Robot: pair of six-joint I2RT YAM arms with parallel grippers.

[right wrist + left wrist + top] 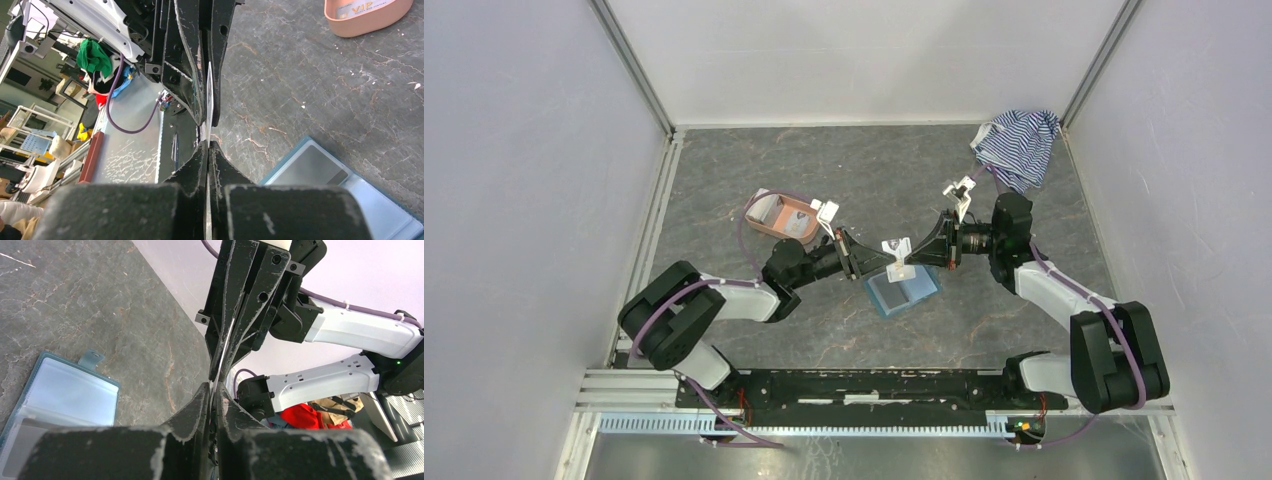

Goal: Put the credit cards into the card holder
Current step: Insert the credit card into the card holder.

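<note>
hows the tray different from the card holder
The tray is salmon-pink with raised walls and rounded corners; the card holder is teal, square-cornered and lies opened flat. The tray sits back on the left, while the card holder lies near the middle. The tray holds a card loose; the card holder has clear pockets. Both rest on the grey table.

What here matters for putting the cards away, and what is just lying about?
Job: credit card, gripped by left end effector and right end effector; open card holder; VIP card in the pink tray.
Lying about: striped cloth.
</note>
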